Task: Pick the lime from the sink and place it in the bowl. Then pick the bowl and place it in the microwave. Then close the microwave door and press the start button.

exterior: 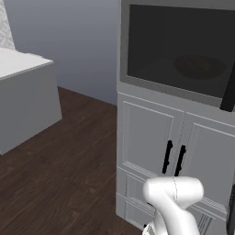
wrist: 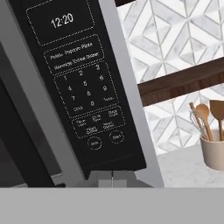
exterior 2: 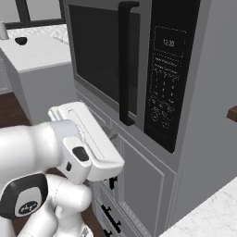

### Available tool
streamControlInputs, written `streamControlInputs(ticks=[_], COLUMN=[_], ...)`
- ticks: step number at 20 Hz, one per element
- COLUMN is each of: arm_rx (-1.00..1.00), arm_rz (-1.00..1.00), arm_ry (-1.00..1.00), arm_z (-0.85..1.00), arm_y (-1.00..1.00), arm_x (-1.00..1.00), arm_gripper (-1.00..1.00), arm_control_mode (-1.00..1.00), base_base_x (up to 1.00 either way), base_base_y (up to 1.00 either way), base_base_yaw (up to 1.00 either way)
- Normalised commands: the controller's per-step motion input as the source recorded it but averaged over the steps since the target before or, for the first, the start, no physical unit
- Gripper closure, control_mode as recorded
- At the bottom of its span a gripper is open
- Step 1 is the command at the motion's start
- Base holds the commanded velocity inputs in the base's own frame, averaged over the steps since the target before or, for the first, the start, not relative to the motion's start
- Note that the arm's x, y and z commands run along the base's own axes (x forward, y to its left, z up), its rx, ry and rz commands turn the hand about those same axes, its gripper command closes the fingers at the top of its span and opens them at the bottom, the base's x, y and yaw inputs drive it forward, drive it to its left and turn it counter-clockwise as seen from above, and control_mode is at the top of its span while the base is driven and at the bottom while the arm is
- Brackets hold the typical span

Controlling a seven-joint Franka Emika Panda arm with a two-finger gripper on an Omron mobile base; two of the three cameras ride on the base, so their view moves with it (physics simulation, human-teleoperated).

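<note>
Microwave door (exterior: 176, 46) is shut; dark glass window faces the base. Through the glass in the left base view, a dim round shape sits right of centre: judged to be the bowl (exterior: 198, 66) on the turntable. Lime not resolvable through the tint, so I cannot confirm it is in the bowl. Below the door, grey cabinet doors (exterior: 151, 137) with black handles.

Right base view: the door handle (exterior 2: 125, 65) runs vertically, with the control panel (exterior 2: 169, 74) just to its right. The white hand sits low in front of the cabinet, below the panel.

Hand view: the panel's keypad and two round buttons (wrist: 105, 140) in the bottom row lie just above the claw (wrist: 113, 178). Claw is together, nothing between the fingers. Judged step: press start; door closing looks done.

Risks:
- Two round buttons sit side by side, labels too small to read. A small lateral error would hit the wrong one, possibly stop or clear.
- Panel appears rolled in the hand view; an oblique approach could let the tip slide off the button onto the bezel.
- Pressing too low lands on the panel's bottom edge.

Far right, on the marble tabletop (wrist: 183, 166): a beige utensil crock (wrist: 213, 151) holding wooden spoons and a whisk; not involved.
</note>
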Motion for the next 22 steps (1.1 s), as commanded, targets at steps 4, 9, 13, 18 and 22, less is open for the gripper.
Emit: streamControlInputs(ticks=[4,9,13,18,22], arm_rx=[0.0,0.01,0.03,0.02,0.01], arm_rz=[0.0,0.0,0.0,0.0,0.0], arm_ry=[0.0,0.0,0.0,0.0,0.0], arm_z=[-0.03,-0.03,-0.08,-0.12,-0.14], arm_y=[-0.1,-0.19,-0.33,-0.26,-0.27], arm_x=[0.24,0.22,0.25,0.24,0.23], arm_gripper=[1.0,1.0,1.0,1.0,1.0], arm_control_mode=[-1.0,-1.0,-1.0,-1.0,-1.0], base_base_x=[0.0,0.0,0.0,0.0,0.0], base_base_y=[0.0,0.0,0.0,0.0,0.0], base_base_yaw=[0.0,0.0,0.0,0.0,0.0])
